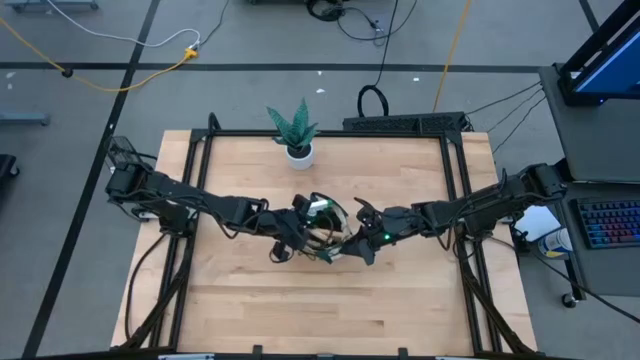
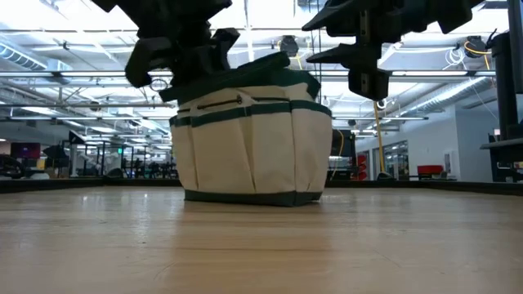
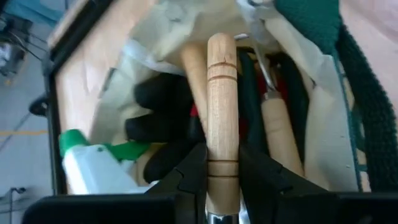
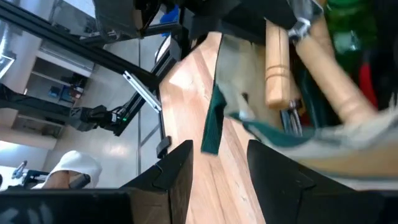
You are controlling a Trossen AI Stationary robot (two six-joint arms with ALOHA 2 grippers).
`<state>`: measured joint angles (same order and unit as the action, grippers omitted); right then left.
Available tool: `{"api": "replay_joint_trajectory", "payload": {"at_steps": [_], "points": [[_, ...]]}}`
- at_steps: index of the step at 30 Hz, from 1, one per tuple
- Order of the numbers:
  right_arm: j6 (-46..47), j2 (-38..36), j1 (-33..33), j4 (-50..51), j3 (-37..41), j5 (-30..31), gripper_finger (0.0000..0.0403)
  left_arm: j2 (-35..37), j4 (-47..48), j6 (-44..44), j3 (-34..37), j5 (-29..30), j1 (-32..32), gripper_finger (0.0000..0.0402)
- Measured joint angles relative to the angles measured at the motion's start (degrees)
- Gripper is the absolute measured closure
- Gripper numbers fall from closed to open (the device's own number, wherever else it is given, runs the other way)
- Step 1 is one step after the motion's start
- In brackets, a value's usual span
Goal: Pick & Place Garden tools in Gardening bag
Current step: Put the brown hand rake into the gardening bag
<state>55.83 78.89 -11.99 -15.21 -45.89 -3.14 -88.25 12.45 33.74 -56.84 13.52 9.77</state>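
The left end effector (image 3: pixel 222 177) is seen opening around a wooden tool handle (image 3: pixel 222 106), which is between its two dark fingers (image 3: pixel 186 174) at the bottom centre of the left wrist view; the metal end of that tool is cut off by the lower edge of the frame, so the kind of tool cannot be told. Beyond the handle, the open mouth of the gardening bag (image 3: pixel 323 118) is shown, with further wooden handles (image 3: pixel 280 134), a dark glove (image 3: pixel 165 124) and a green-and-white spray bottle (image 3: pixel 93 162) partly hidden inside it. In the high view, the left end effector (image 1: pixel 290 240) is placed at the left side of the bag (image 1: pixel 325 240) near the centre of the desk (image 1: pixel 240 300), the bag being largely covered by both arms. The right end effector (image 1: pixel 362 240) is held just right of the bag with its fingers (image 4: pixel 171 171) standing apart and nothing between them; the bag's green trim (image 4: pixel 214 121) and tool handles (image 4: pixel 278 62) lie just beyond them. In the low view, the bag (image 2: pixel 253 147) stands upright at centre, its top edge partly masked by the arms. A potted plant (image 1: pixel 296 130) stands in the upper centre.
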Motion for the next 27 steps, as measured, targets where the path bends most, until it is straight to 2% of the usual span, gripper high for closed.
{"api": "replay_joint_trajectory", "payload": {"at_steps": [3,7,12,21,27], "points": [[-0.02,0.0,0.0,0.94,0.0,0.02,0.0257,0.0,1.69,-1.3,0.0,-0.46,-0.16,0.0327],[0.0,0.0,0.0,1.35,0.0,0.02,0.0258,0.0,2.21,1.33,0.0,-3.54,-0.16,0.0327],[0.0,0.0,0.0,1.35,0.0,0.04,0.0258,0.0,2.05,4.09,0.0,-4.33,-0.17,0.0301],[0.0,0.02,0.0,1.35,0.0,0.04,0.0258,0.0,1.73,1.76,0.0,-4.56,-1.42,0.0256],[0.0,0.02,0.0,1.35,0.0,0.04,0.0257,-0.02,0.24,1.72,0.0,-4.53,-1.6,0.0241]]}}
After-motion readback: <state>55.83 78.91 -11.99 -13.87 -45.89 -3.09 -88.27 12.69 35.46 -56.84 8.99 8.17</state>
